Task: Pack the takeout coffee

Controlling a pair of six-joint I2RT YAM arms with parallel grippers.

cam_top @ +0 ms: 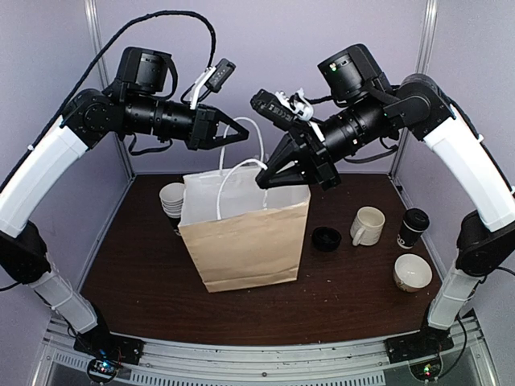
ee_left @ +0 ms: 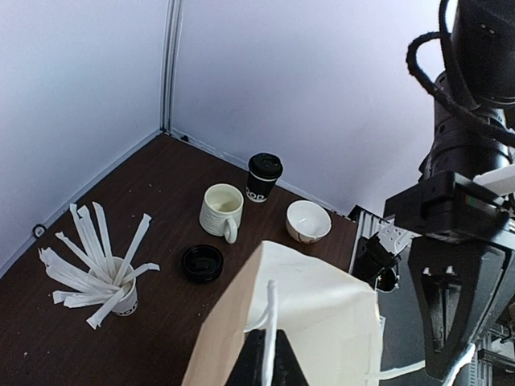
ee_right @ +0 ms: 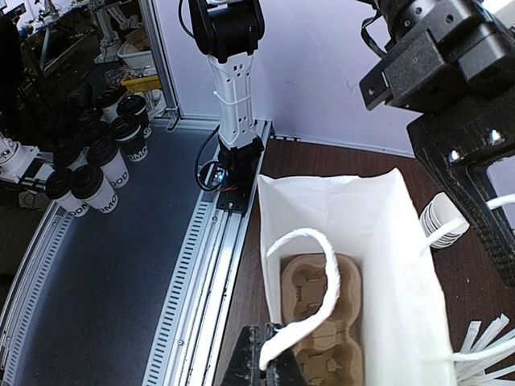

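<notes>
Starting at the left gripper (cam_top: 244, 135), the jaws are pressed together on a thin white handle (ee_left: 270, 310) of the bag (cam_top: 245, 249), and this handle is held up above the far side of the bag's mouth. The right gripper (cam_top: 261, 180) is closed as well, and the second handle (ee_right: 331, 281) is pinched between its fingers over the near right part of the mouth. The two grippers are placed close to each other above the bag, the left one higher.

The bag is brown outside and white inside. It is set upright in the middle of the table (cam_top: 161, 297), and its mouth is held open. A cardboard carrier (ee_right: 314, 310) is seen at its bottom, with round holes.

To the right of the bag, a loose black lid (cam_top: 326, 239) is laid flat on the table. Next to it a cream mug (cam_top: 368, 226) is placed. The coffee (cam_top: 414, 227) is found just beside the mug, at the right rear of the table, upright, with its lid on, outside the bag and well apart from it. A bowl (cam_top: 412, 273) is placed nearer than the coffee.

Behind the left side of the bag a stack of cups (cam_top: 172, 199) is seen, and a cup of white sticks (ee_left: 113, 285) is placed near it.
</notes>
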